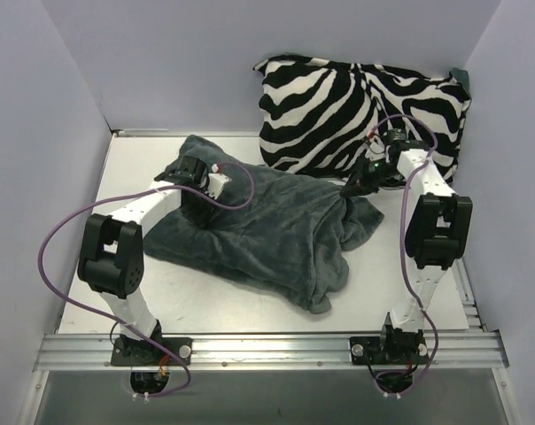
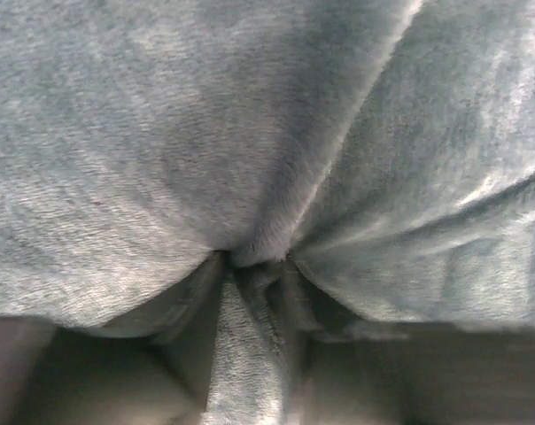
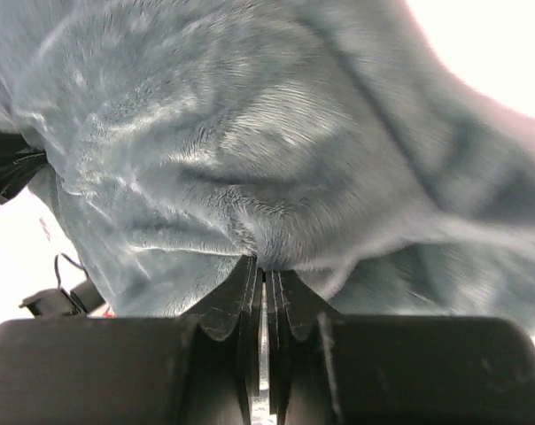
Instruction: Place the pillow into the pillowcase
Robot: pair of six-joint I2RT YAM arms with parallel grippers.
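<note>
The right gripper (image 3: 263, 266) is clenched on a small fold of dark grey-teal plush. Its two black fingers are pressed almost together, and the fabric bunches up just beyond their tips. That fabric is the pillowcase (image 1: 267, 235), held at its right corner and drawn up into a peak above the table (image 1: 205, 297).

The left gripper (image 1: 198, 193) presses down into the pillowcase's left rear part. In its own wrist view, plush fills nearly the whole picture and puckers to a point, with a narrow pleat running down between two blurred finger shapes. It appears to be gripping a pleat of the cover, though the fingers themselves are too blurred to be sure.

With one pinch at each end, the arms seem to be holding the cover by two far-apart points. This is probably to spread it, or to find and open its mouth.

Between the two holds the pillowcase lies rumpled across the middle of the table, grey-teal side up. A loose lobe sags towards the near edge. No opening can be seen.

The cream-yellow pillow is not visible in any view. Whether it lies under or inside the cover cannot be told.

Behind the right arm, a plump zebra-print cushion (image 1: 356, 102) leans against the back wall. It sits close behind the right gripper and is not being held.
</note>
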